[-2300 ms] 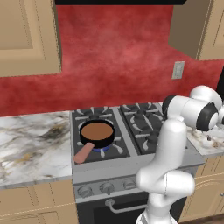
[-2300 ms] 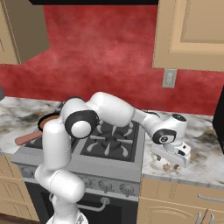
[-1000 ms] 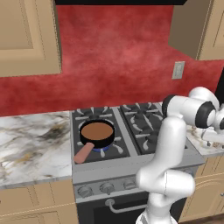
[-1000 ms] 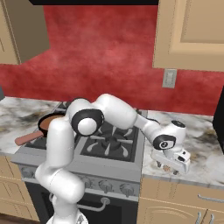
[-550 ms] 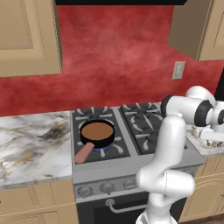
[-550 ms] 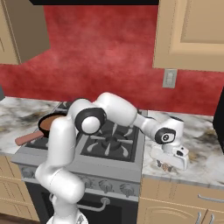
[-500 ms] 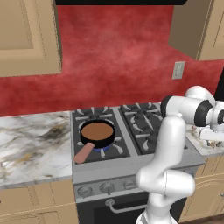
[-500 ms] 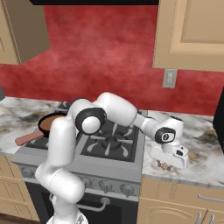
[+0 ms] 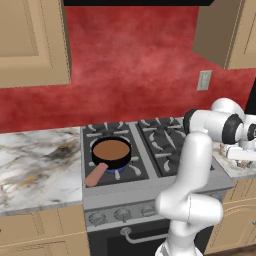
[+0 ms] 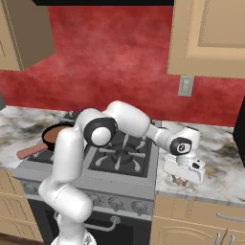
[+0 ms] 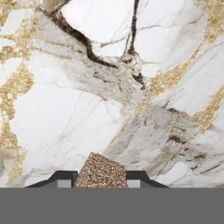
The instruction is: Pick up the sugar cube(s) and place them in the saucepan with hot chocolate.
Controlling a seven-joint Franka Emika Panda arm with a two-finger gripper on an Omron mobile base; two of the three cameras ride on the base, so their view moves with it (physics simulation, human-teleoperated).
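- Red textured backsplash wall [image 9: 135,60] runs behind the cooking area, with tan wooden upper cabinets [image 9: 30,42] to either side and a grey wall outlet [image 10: 185,86] set in the red.
- Grey gas stove with black grates [image 9: 145,150] sits between 2 stretches of white marble tabletop veined in grey and gold [image 11: 87,100]; tan drawers run below.
- On the stove's front-left burner stands the small round black saucepan with brown hot chocolate [image 9: 111,150], its salmon-pink handle pointing toward the stove's front edge.
- The stove's other burners lie between that saucepan and the arm's working spot, so the 2 are well apart.
- The white arm rises in front of the stove, folds at a dark-jointed elbow and reaches right and down over the marble tabletop beside the stove.
- The claw [image 11: 101,178] points down at the marble, its 2 dark tips narrowed against either side of a brown, speckled, sparkling sugar cube [image 11: 101,170].
- In the right base view the white hand [image 10: 184,168] hangs low over the tabletop, with the small brown cube just under it.
- Whether the cube rests on the marble or is lifted cannot be told.
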